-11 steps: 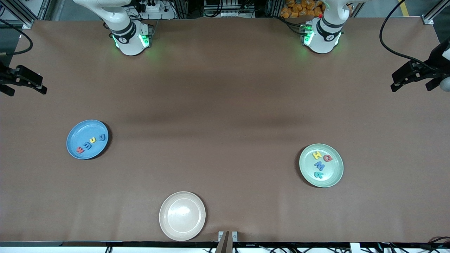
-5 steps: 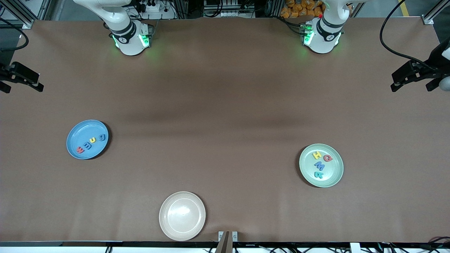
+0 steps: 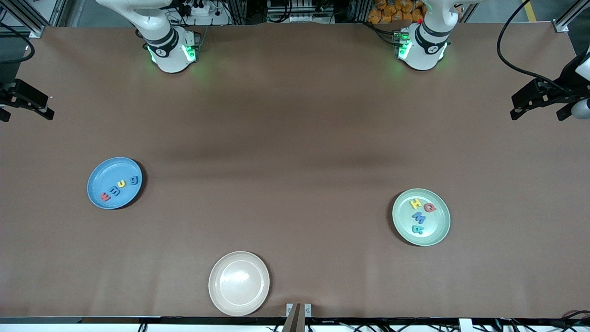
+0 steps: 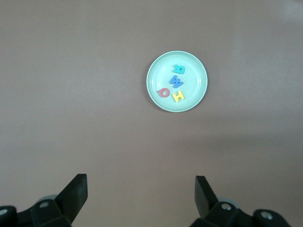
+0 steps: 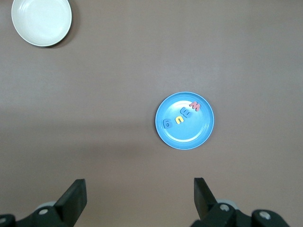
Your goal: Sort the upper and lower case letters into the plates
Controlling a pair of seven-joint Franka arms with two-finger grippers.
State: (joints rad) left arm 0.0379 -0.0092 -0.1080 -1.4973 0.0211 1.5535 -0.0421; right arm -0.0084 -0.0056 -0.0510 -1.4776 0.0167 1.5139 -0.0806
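Fingers of both grippers stood wide apart and held nothing. The left gripper (image 3: 537, 99) hung over the table's edge at the left arm's end, up in the air — its own wrist view showed its two fingers (image 4: 75, 194) spread over bare brown table (image 3: 295, 138). The right gripper (image 3: 27, 101) hung over the table's edge at the right arm's end, likewise spread, its fingers (image 5: 73, 198) with only table between them.

All eight letters lay in plates. The blue plate (image 3: 99, 173) sat toward the right arm's end and carried four: a blue g (image 3: 134, 180), a yellow u (image 3: 120, 184), a blue letter (image 3: 114, 191) that could not be read, and a red m (image 3: 105, 197), in a slanting row. The mint green plate (image 3: 440, 230) sat toward the left arm's end, nearer the front camera than the blue one, with a yellow H (image 3: 415, 203), a red Q (image 3: 429, 208), a blue M (image 3: 418, 217) and a teal R (image 3: 417, 229). A beige plate (image 3: 221, 267) lay nearest the front camera, between the two — bare.
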